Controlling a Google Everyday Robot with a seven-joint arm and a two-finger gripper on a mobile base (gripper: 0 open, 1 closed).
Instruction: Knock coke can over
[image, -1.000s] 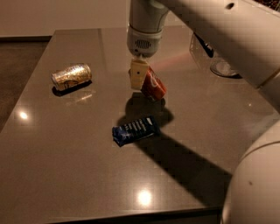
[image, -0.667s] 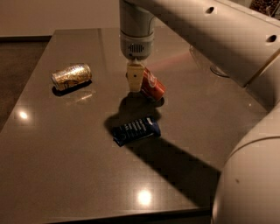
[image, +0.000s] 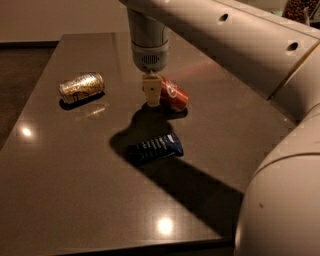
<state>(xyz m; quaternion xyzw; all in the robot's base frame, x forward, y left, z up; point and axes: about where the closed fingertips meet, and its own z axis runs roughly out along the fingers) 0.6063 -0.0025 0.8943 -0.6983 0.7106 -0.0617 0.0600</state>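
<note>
The red coke can (image: 173, 93) lies on its side on the dark table (image: 75, 165), near the middle, its white lettering facing up. My gripper (image: 151, 99) hangs straight down from the arm, its tip just left of the can and touching or nearly touching it. The gripper's body hides the can's left end.
A gold-and-silver can (image: 81, 87) lies on its side at the left of the table. A dark blue snack bar wrapper (image: 154, 148) lies in front of the coke can. My pale arm (image: 235, 45) crosses the top right, and its large body (image: 282, 200) fills the lower right.
The gripper has moved slightly left and the arm has swung further across the view. The coke can was tilted more steeply before and has tipped flatter since.
</note>
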